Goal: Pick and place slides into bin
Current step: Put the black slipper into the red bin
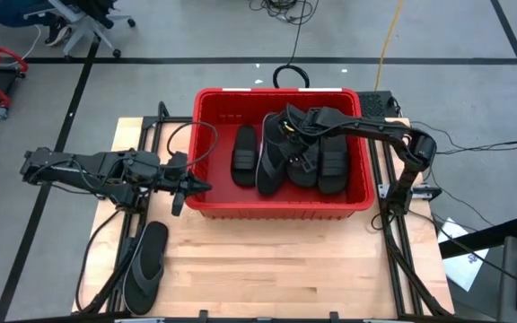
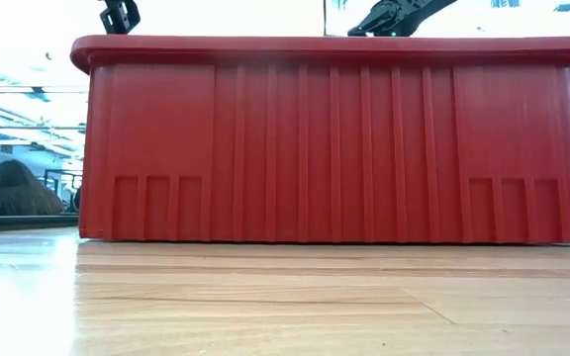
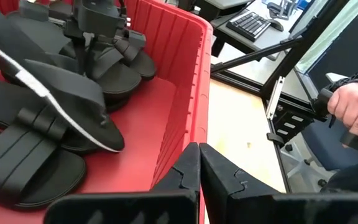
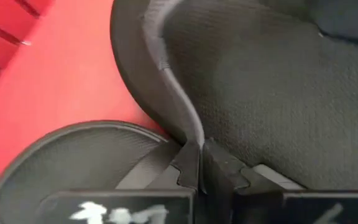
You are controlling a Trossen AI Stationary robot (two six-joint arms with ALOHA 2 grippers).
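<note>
lying piled in the red bin point(image 1: 206, 152) are several black slides point(image 1: 302, 148); one thong slide point(image 1: 145, 267) rests on the counter point(image 1: 276, 269). the right tool point(image 1: 287, 126), closed, sits among the pile; the left tool point(image 1: 203, 187), closed and empty, is by the bin's left rim

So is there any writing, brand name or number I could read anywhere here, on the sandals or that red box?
None can be read.
Right gripper: white marks on its body, too blurred to read.
Bin: plain ribbed wall, no label.
Slides: no brand visible.
Keyboard to the right of the table: keys too small to read.
</note>
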